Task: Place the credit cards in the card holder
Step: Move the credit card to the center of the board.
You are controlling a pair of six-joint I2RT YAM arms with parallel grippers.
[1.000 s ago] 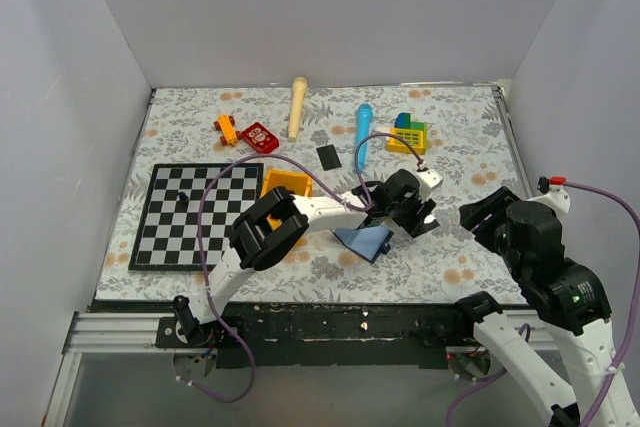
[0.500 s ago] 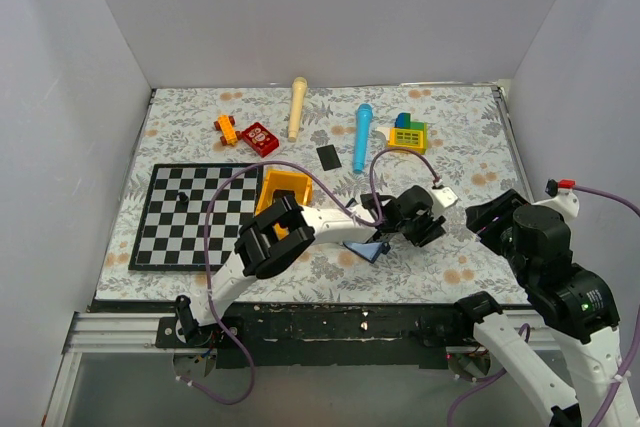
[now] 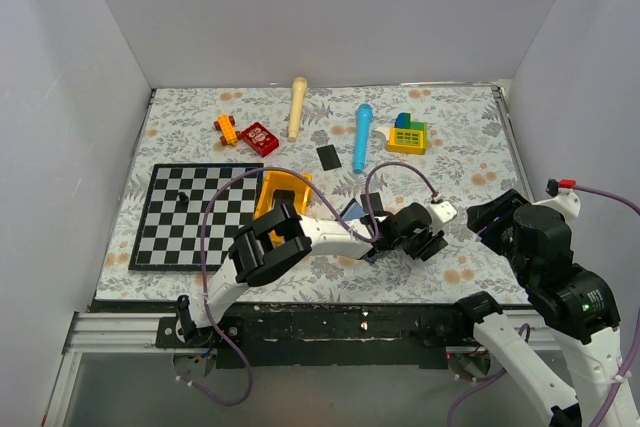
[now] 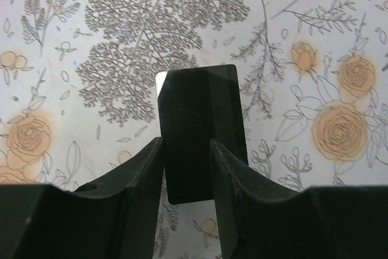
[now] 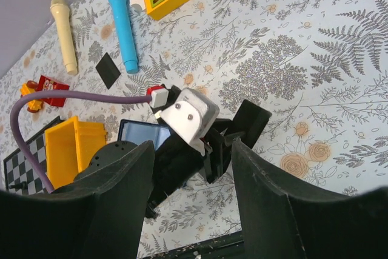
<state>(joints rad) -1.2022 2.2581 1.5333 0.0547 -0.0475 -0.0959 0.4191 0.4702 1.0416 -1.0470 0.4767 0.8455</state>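
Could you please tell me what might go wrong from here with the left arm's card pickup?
1. The credit card shows wider than the gap of the left pincer, its face toward the wrist camera; closing could skid it along the flowered cloth rather than grip it.
2. The card holder lies partly under the left arm, so a swing could nudge it or flip it shut.

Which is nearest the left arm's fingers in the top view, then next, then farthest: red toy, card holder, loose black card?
1. card holder, just left.
2. loose black card, mid-table, farther back.
3. red toy, back left.
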